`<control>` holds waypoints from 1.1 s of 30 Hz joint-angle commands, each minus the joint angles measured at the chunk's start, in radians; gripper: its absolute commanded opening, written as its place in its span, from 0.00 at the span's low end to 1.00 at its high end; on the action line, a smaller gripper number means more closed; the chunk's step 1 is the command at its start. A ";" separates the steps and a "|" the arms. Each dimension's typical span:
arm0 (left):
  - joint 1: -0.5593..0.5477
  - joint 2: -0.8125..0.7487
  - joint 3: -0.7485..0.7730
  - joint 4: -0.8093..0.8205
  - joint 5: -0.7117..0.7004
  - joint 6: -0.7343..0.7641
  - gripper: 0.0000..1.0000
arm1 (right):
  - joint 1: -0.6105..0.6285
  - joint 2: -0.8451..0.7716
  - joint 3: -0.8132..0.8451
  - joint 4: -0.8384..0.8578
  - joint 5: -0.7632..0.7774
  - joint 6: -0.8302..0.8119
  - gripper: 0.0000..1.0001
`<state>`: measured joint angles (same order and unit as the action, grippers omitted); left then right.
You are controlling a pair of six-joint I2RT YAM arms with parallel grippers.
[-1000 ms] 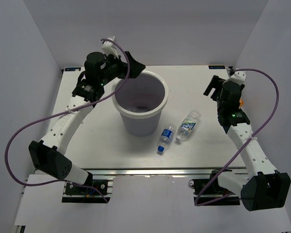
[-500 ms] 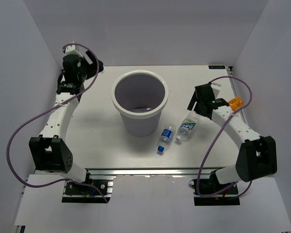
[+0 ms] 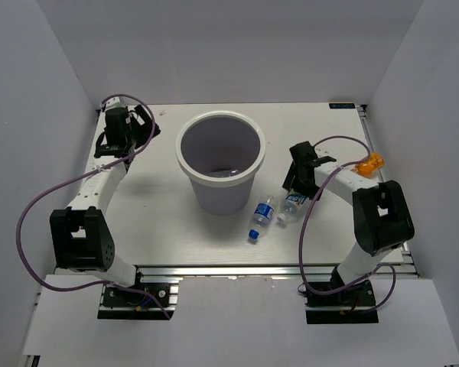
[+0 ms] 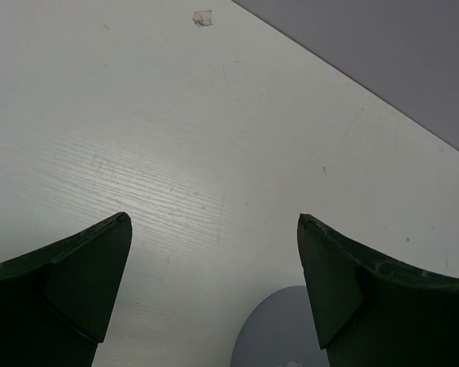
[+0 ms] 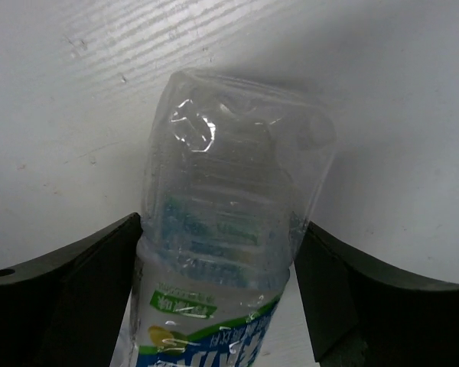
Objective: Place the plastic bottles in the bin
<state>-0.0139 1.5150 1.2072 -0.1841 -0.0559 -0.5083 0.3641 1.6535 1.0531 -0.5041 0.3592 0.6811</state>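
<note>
The white bin stands at the table's middle back. A bottle with a green-white label lies right of the bin's foot. My right gripper is open and low over its far end. In the right wrist view the bottle lies between the fingers of the gripper, which stand close beside it. A blue-labelled bottle lies just left of it. An orange bottle lies at the right edge. My left gripper is open and empty at the far left, over bare table. No clear unlabelled bottle shows.
The grey walls of the enclosure close in the table at the back and on both sides. A small scrap or mark lies on the table ahead of the left gripper. Purple cables loop beside both arms.
My left arm has drawn back from over the bin's rim to the far left corner. My right arm has swung in from the right edge and come down around the green-white bottle.
</note>
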 commanded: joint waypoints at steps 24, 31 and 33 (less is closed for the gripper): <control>0.009 -0.170 -0.195 0.052 -0.070 -0.062 0.98 | 0.249 -0.187 0.614 0.444 -0.468 -0.836 0.51; 0.009 -0.180 -0.198 0.040 -0.073 -0.065 0.98 | 0.358 -0.084 0.657 0.375 -0.462 -0.819 0.84; 0.009 -0.185 -0.199 0.040 -0.081 -0.067 0.98 | 0.368 -0.084 0.665 0.362 -0.462 -0.815 0.89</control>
<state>-0.0086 1.3769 1.0138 -0.1501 -0.1215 -0.5686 0.7227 1.5959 1.6901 -0.1345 -0.0753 -0.1192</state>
